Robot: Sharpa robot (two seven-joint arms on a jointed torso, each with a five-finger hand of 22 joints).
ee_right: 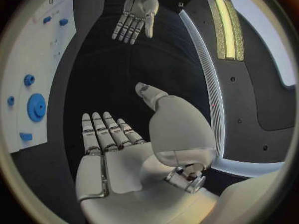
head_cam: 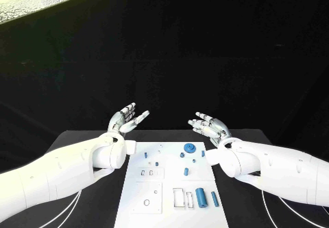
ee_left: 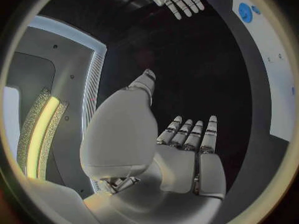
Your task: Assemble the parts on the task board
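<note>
The white rectangular task board lies mid-worktop, carrying small blue plastic parts and a blue round gear. Left hand and right hand hover beyond it, fingers spread wide, holding nothing.

Left robot hand and right robot hand, fingers apart, above white task board with blue parts.

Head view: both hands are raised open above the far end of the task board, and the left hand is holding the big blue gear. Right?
Not quite. The left hand holds nothing; like the right hand, it is open and raised beyond the task board. The head view shows the big blue gear lying on the board near its far end.
</note>
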